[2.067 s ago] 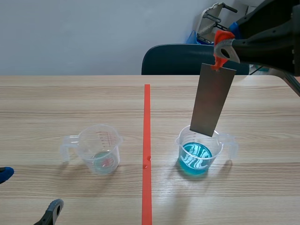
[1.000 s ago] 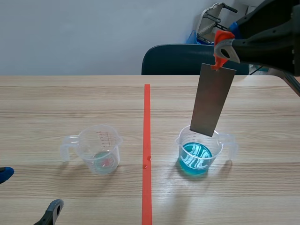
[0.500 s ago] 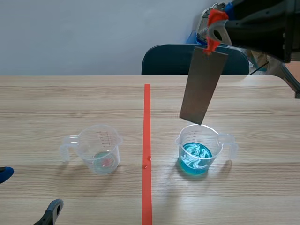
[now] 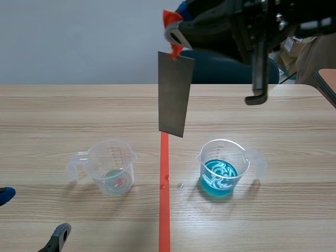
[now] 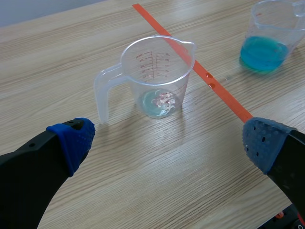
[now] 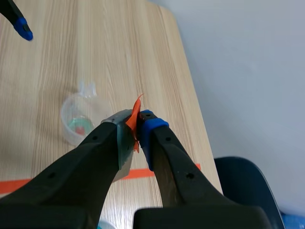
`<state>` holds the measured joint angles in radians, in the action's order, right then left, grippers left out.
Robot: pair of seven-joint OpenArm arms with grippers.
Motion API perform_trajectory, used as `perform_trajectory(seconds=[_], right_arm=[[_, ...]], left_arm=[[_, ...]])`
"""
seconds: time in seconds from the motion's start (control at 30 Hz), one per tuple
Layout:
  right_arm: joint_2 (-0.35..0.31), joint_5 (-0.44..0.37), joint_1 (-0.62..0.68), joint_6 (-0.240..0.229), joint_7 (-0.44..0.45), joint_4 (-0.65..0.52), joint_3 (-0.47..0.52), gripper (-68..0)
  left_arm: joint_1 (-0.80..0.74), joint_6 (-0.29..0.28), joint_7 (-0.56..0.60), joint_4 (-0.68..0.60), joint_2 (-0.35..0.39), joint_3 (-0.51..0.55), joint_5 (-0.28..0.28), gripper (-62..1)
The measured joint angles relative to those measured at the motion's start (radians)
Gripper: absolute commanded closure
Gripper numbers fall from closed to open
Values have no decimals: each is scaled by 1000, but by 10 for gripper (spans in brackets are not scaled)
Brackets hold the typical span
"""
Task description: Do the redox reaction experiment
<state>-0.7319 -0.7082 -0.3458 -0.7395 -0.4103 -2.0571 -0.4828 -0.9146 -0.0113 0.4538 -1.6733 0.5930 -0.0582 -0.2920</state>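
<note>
Right gripper [image 4: 170,32] is pinched on the orange tab [image 4: 169,18] of the metal plate [image 4: 173,94], so it dangles freely above the table's middle, between the blue-liquid beaker [image 4: 223,169] and the nearly empty beaker [image 4: 111,168]. I'd guess that one's next. Left gripper [image 5: 169,140] sits wide open by the table's near edge, out of the way.
</note>
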Motion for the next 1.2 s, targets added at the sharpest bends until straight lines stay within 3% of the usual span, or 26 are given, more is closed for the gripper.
perform_trajectory(seconds=[0.37,0.63,0.87,1.2], right_arm=[[275,0,-143,0,-178,83,-194,-8],[422,0,-203,1,-246,207,-266,-8],[496,3,-214,1,-284,272,-275,-8],[502,5,-216,1,-283,274,-275,-8]], left_arm=[[0,0,0,0,0,0,0,-623],[0,0,0,0,0,0,0,-623],[0,0,0,0,0,0,0,-623],[0,0,0,0,0,0,0,-623]])
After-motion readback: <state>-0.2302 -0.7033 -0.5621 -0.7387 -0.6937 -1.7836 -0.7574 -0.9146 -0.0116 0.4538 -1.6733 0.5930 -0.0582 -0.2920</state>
